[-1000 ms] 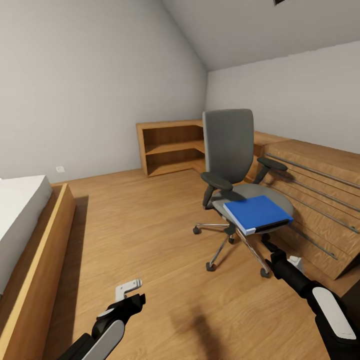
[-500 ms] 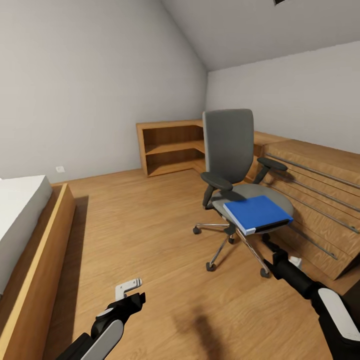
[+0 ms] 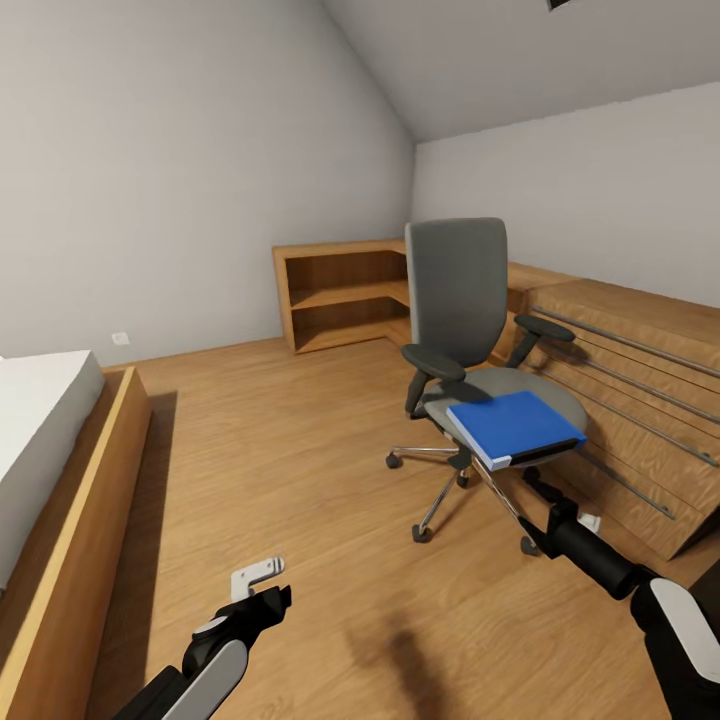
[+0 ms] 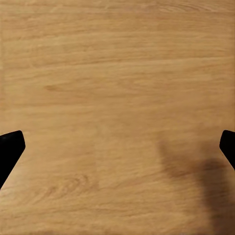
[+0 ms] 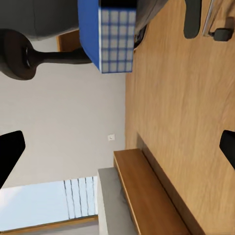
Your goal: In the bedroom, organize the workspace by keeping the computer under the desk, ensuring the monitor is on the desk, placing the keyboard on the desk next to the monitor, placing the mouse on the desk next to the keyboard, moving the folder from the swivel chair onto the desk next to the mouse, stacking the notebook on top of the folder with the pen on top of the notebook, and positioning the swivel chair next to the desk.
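On the wooden floor [image 3: 300, 470] of a sloped-ceiling bedroom: one swivel chair [image 3: 462, 330] carrying one folder [image 3: 515, 427].
From left: bed [image 3: 40, 440], left gripper [image 3: 262, 590] low over the floor, jaws apart in its wrist view; open shelf unit [image 3: 340, 295]; grey tall-backed chair, bright blue folder flat on its seat; right gripper [image 3: 535, 492] just below the folder, jaws apart; wooden chest [image 3: 640, 400]. The right wrist view adds the folder's white gridded edge [image 5: 116, 36].
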